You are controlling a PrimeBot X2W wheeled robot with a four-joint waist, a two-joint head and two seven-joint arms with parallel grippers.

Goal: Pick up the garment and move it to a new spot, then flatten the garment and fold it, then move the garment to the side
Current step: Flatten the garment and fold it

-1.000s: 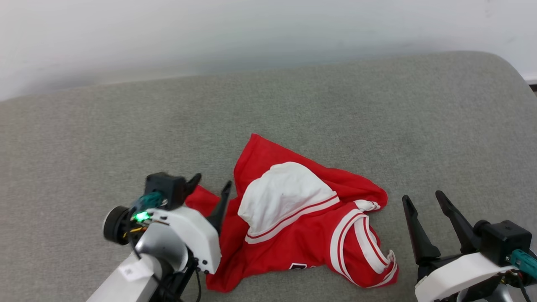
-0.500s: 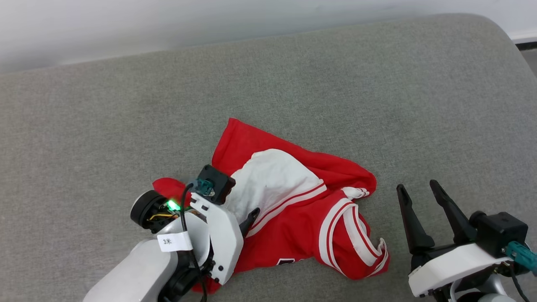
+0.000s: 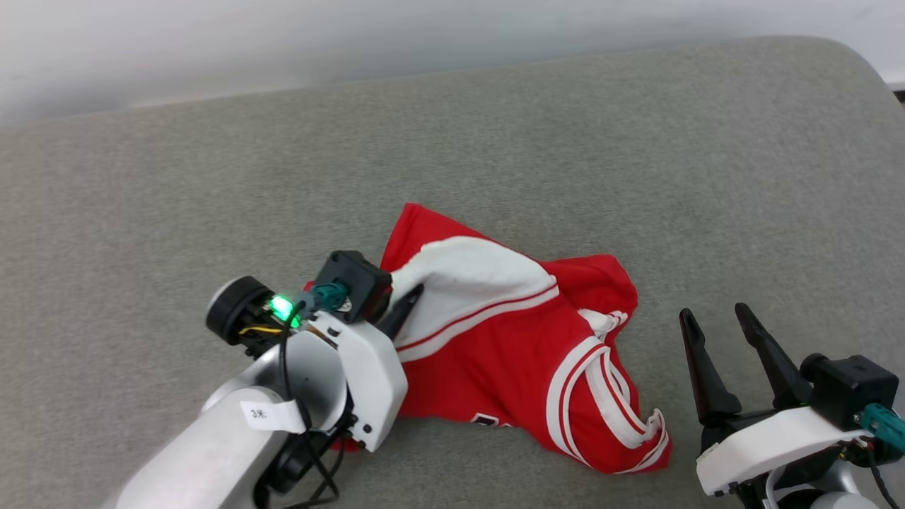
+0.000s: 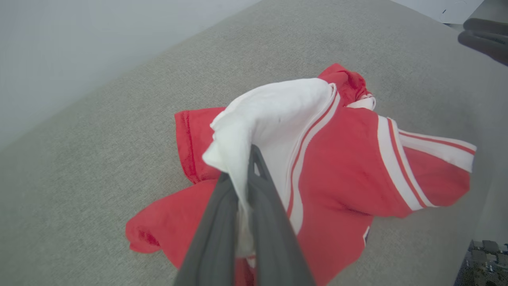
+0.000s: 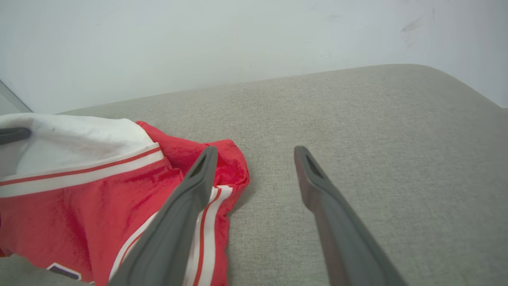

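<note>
Clamping the garment [image 3: 509, 339], left gripper [image 4: 243, 169]; right gripper [image 3: 713, 312] gapes by its edge, cushion [image 3: 495, 141] beyond

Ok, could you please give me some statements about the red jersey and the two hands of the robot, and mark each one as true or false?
1. The left hand is shut on the white sleeve of the garment. True.
2. The right hand grips the garment too. False: it is open, holds nothing and stands beside the garment.
3. The garment lies flat and spread out. False: it is crumpled in a heap.
4. The garment rests on a grey fabric surface. True.
</note>
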